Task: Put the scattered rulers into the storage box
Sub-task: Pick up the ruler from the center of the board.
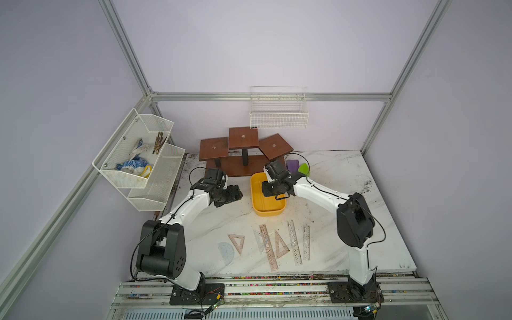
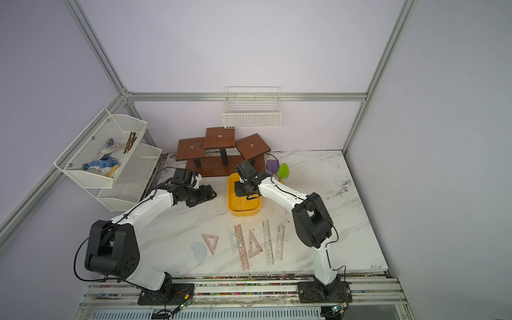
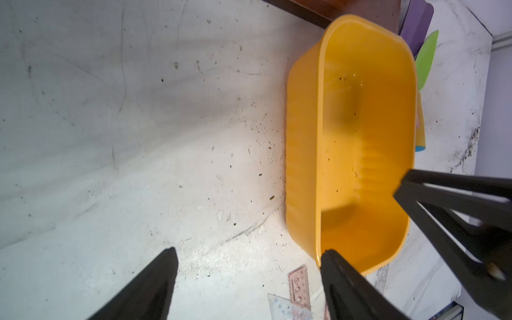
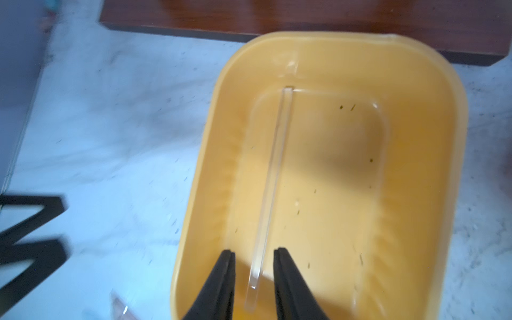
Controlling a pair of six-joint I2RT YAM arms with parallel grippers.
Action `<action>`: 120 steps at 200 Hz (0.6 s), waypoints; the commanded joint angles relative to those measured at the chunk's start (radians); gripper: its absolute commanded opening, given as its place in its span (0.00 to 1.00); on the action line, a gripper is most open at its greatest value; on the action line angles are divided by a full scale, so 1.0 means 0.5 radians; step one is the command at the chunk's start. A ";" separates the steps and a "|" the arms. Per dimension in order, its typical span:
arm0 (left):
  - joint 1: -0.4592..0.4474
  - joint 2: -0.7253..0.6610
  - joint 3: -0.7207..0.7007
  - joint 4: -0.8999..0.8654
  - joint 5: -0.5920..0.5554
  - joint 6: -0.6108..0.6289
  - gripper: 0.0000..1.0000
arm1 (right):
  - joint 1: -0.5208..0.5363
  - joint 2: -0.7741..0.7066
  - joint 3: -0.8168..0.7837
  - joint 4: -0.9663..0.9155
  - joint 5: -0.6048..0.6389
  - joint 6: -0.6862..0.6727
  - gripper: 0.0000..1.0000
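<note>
The step in hand looks like dropping off one ruler. At the lower centre of the right wrist view, the right gripper (image 4: 254,250) hangs over the yellow box (image 4: 454,138). Its jaws are parted, with a gap on each side of a clear ruler (image 4: 273,177) that stands on edge inside the box, so the ruler seems let go. The left gripper (image 3: 249,250) is wide open and empty beside the box.

Only the right wrist view shows that ruler. In both top views the arm covers it, and in the left wrist view I cannot make it out. Only the top views show the seven rulers (image 1: 268,248) in a row on the table (image 1: 221,219) at lower centre, well apart from the box.

Next, I judge, a gripper must reach that row and pinch a thin flat piece off the tabletop.
</note>
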 commanded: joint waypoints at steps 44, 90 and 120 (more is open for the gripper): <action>-0.290 -0.207 -0.331 -0.147 0.333 0.040 0.82 | 0.180 -0.682 -1.126 0.537 -0.476 -0.005 0.35; -0.512 -0.134 -0.411 -0.214 0.400 0.013 0.80 | 0.225 -0.836 -1.540 0.806 -0.600 0.127 0.37; -0.627 -0.065 -0.415 -0.210 0.409 -0.023 0.80 | 0.225 -0.824 -1.652 0.923 -0.589 0.159 0.39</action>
